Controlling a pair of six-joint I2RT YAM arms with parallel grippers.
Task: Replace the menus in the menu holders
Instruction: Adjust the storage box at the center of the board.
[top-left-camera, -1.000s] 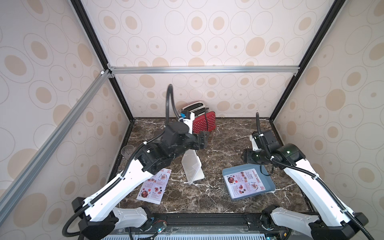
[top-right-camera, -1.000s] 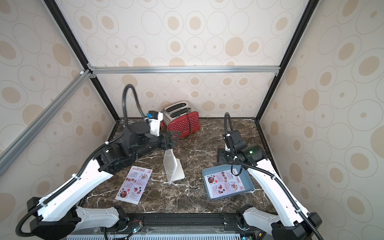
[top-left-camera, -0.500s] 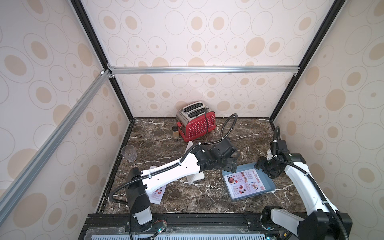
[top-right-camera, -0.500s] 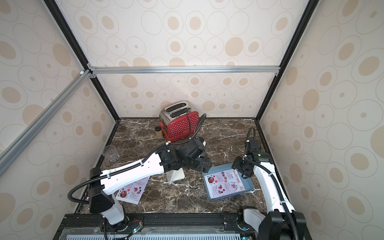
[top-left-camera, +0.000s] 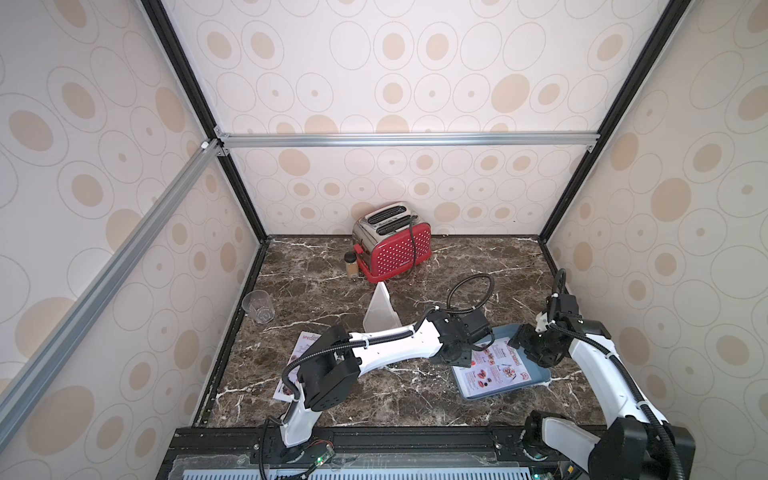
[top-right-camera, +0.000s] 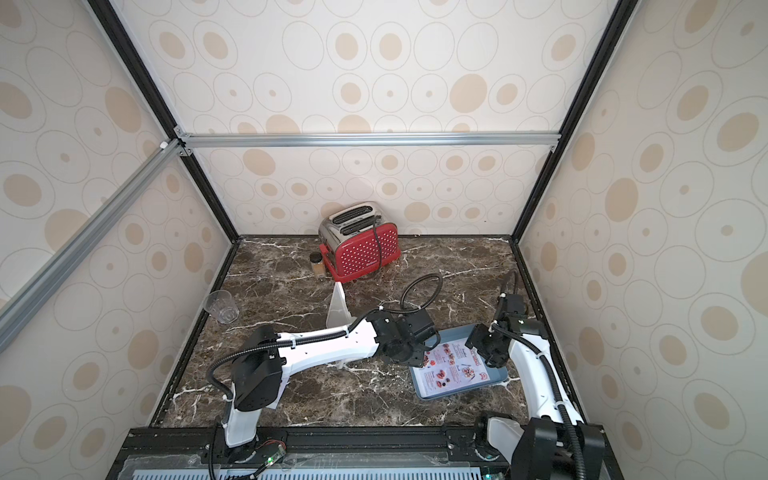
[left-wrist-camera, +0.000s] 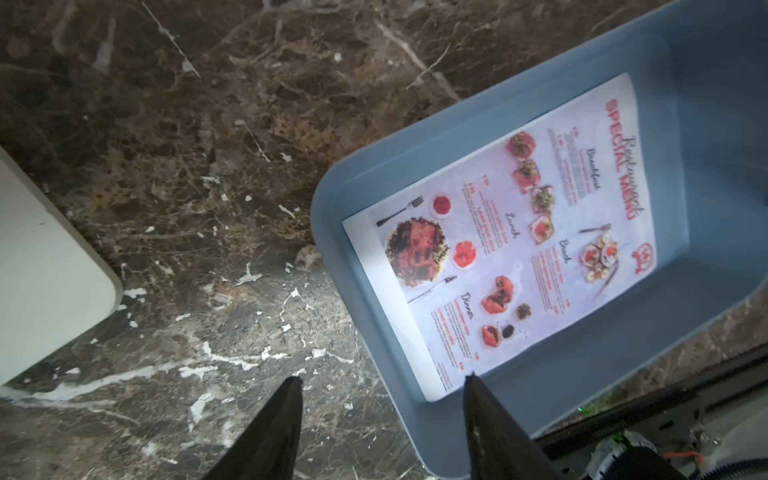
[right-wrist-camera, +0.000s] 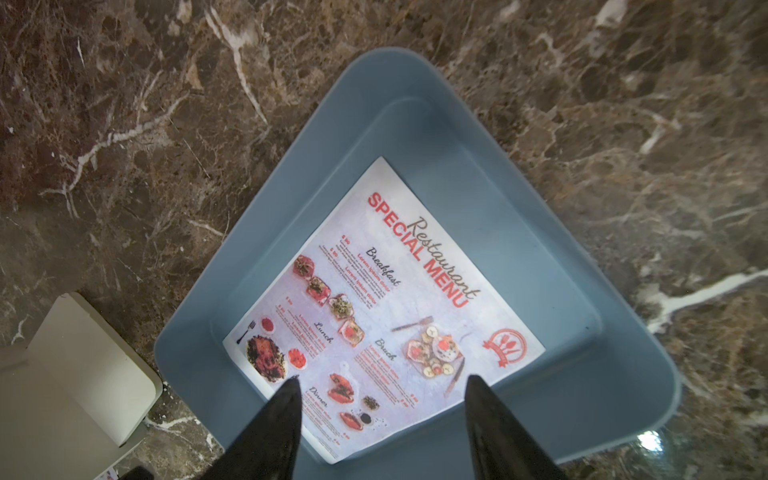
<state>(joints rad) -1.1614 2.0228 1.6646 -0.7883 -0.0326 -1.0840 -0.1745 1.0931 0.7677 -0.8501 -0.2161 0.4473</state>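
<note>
Both wide and empty, left end effector and right end effector crowd one flat menu; they could collide or shove the tray

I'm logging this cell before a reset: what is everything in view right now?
menu in the tray: one, white with red heading, flat in the tray
menu on the table: one, white and red, partly hidden under the left arm
menu holder: one, clear-white, standing mid-table
tray: one, blue-grey, on the table's right side
toaster: one, red and chrome, at the back wall
spice jar: one, brownish, beside the toaster
glass: one, clear, at the left edge
table: one, dark brown marble
left gripper: one, black, open, over the tray's rim
right gripper: one, black, open, above the tray's menu
</note>
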